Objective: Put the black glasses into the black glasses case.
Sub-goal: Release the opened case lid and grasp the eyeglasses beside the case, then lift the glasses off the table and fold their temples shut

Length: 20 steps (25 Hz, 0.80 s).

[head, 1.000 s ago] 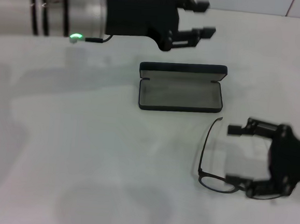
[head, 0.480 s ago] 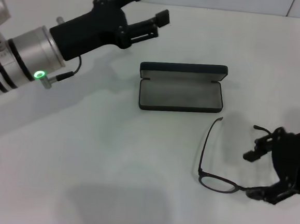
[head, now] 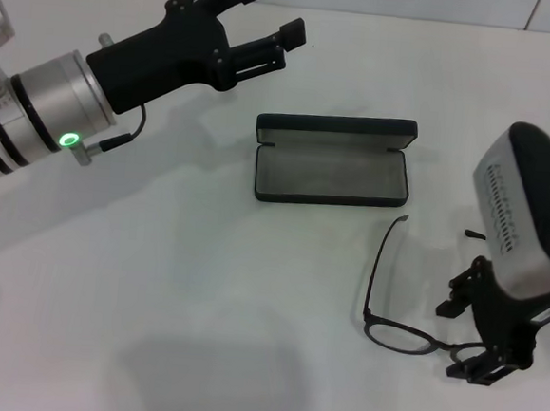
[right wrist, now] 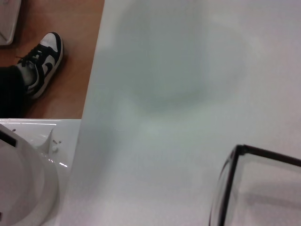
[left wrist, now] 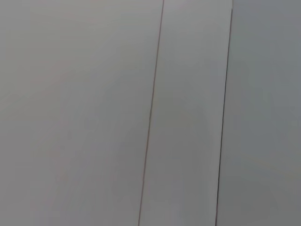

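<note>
The black glasses (head: 394, 333) lie unfolded on the white table, front rim toward me and one temple arm (head: 381, 260) pointing at the case. Part of the frame also shows in the right wrist view (right wrist: 231, 181). The black glasses case (head: 331, 172) lies open in the middle of the table, grey lining up and lid at the far side. My right gripper (head: 456, 337) is open at the glasses' right end, one finger on each side of the front rim. My left gripper (head: 271, 10) is open and empty, raised above the table beyond the case's far left corner.
The white table (head: 192, 285) spreads out to the left and front. In the right wrist view its edge (right wrist: 91, 94) borders a brown floor with a person's black-and-white shoe (right wrist: 45, 60). The left wrist view shows only grey wall panels (left wrist: 94, 113).
My right arm's wrist has risen and turned over the glasses' right end, its fingers now lower and nearer the rim. My left arm swung back to the left a second ago and has since held still.
</note>
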Tool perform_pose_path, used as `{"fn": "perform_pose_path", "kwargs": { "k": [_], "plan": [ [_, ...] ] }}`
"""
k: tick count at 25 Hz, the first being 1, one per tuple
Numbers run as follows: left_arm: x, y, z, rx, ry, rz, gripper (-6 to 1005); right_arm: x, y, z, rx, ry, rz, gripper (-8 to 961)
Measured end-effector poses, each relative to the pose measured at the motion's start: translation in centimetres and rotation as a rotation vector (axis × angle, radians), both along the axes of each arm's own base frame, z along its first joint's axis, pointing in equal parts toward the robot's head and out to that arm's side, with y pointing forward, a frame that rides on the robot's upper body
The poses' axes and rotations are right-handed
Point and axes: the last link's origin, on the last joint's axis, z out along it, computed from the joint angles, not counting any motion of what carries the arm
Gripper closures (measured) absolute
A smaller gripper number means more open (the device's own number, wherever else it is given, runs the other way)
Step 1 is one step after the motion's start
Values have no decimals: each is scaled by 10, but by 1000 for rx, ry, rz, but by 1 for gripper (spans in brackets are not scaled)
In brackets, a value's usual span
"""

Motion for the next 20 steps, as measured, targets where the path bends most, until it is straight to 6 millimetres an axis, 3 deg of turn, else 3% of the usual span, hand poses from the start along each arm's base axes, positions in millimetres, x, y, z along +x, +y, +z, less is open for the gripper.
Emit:
{"fn": "perform_pose_path", "kwargs": {
  "k": [5,10,18,20],
  "plan": [
    [0,3,0,8,12,7,117,-2,-6,-13,-28,-17,40,245],
    [-1,3,0,11,15,12,118,1,-7,-18,-35,-27,43,479],
    [-4,1,0,11,14,19,119,1,-6,-20,-24,-11,40,774],
    [-5,1,0,14,11,23,120,1,-6,-19,-20,4,32,788]
  ]
}}
